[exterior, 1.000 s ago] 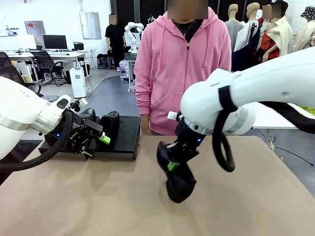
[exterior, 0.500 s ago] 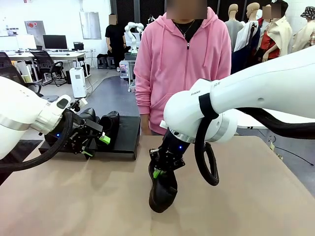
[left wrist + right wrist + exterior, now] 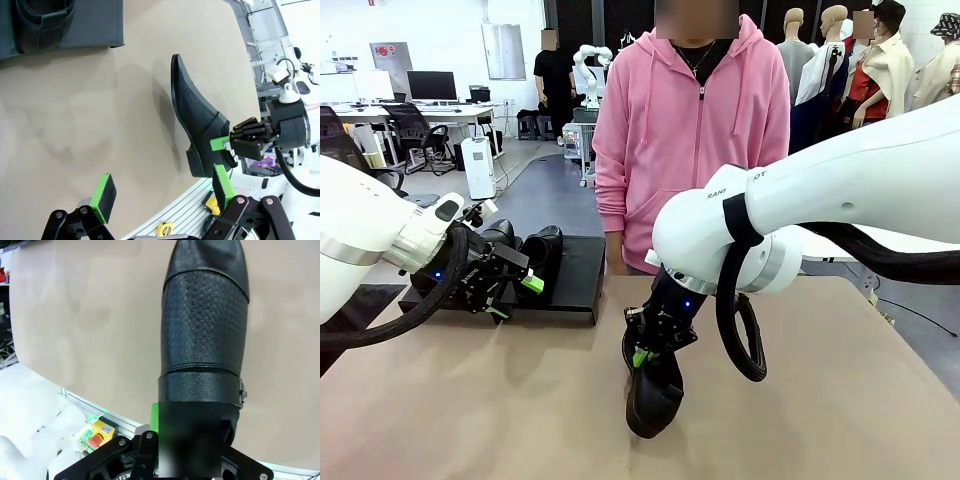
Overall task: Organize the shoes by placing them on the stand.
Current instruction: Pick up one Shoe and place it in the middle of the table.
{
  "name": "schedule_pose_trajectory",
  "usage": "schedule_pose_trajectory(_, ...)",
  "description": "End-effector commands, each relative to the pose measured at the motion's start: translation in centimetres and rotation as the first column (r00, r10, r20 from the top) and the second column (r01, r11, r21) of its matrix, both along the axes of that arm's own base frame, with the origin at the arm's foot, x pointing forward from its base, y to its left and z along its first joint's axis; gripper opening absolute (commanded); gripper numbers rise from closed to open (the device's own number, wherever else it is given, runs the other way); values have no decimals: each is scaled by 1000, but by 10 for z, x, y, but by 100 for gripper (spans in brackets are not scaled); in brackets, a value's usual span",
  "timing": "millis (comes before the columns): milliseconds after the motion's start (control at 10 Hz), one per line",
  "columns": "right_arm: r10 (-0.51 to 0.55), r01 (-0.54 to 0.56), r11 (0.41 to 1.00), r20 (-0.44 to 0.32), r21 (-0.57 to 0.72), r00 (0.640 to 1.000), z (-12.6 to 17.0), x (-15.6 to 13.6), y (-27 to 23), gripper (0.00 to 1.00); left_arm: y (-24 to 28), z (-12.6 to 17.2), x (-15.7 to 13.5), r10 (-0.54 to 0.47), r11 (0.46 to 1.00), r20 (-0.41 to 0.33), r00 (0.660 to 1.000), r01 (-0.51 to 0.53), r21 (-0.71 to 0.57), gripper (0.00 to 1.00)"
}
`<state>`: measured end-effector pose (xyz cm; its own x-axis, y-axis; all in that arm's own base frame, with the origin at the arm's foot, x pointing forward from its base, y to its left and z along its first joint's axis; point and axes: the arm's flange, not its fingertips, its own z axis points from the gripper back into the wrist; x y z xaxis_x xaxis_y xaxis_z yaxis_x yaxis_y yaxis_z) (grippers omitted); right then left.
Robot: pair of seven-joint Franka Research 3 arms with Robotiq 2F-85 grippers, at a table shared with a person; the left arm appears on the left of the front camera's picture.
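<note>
A black shoe [image 3: 655,398] hangs toe-down over the middle of the table, my right gripper [image 3: 653,346] shut on its heel end. From the right wrist the shoe [image 3: 205,325] stretches away from my right gripper [image 3: 190,430], toe close to the tabletop. The left wrist view shows this shoe [image 3: 192,125] side-on, pinched by the right gripper [image 3: 225,146]. My left gripper [image 3: 515,298] hovers open and empty in front of the black stand [image 3: 578,285] at the table's far left. Two black shoes [image 3: 542,252] stand on it. Left gripper [image 3: 164,187] pads are wide apart; the stand [image 3: 95,27] holds a shoe [image 3: 42,25].
A person in a pink hoodie [image 3: 690,130] stands at the far edge, between the stand and the right arm. Bare tan tabletop [image 3: 470,400] lies between the held shoe and the stand. The right arm's cable loop [image 3: 740,335] hangs beside the shoe.
My right gripper has carried the shoe leftward and lower, toward the table's middle, slowing in the last half second. The left arm has stayed still.
</note>
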<state>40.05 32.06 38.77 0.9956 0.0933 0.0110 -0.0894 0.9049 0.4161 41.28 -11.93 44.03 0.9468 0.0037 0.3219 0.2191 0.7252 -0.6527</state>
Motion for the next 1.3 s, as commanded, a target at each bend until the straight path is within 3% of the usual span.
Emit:
schedule_pose_trajectory(0,-24,25,989,9,-143,1000,-11,-3,12,0,0,2,-1,8,1000,-7,1000,-8,2,100)
schedule_pose_trajectory(100,-50,57,972,32,-229,998,-19,-2,22,0,0,2,-1,8,1000,-7,1000,-8,2,100)
schedule_pose_trajectory(300,-34,41,974,35,-221,999,-20,-1,24,0,0,2,-1,8,1000,-7,1000,-8,2,100)
schedule_pose_trajectory(400,-26,28,977,13,-211,1000,-21,-1,25,44,0,2,-1,8,1000,-7,1000,-8,2,100)
schedule_pose_trajectory(500,-22,22,982,0,-188,1000,-21,-2,24,100,0,2,-1,8,1000,-7,1000,-8,2,100)
schedule_pose_trajectory(800,-11,9,994,-17,-111,1000,-6,-5,11,100,0,2,-1,8,1000,-7,1000,-8,2,100)
schedule_pose_trajectory(1000,4,-5,1000,-40,-19,999,58,-24,-47,100,0,2,-1,8,1000,-7,1000,-8,2,100)
schedule_pose_trajectory(1200,-28,37,996,-106,81,994,119,-40,-140,100,0,2,-1,8,1000,-7,1000,-8,2,100)
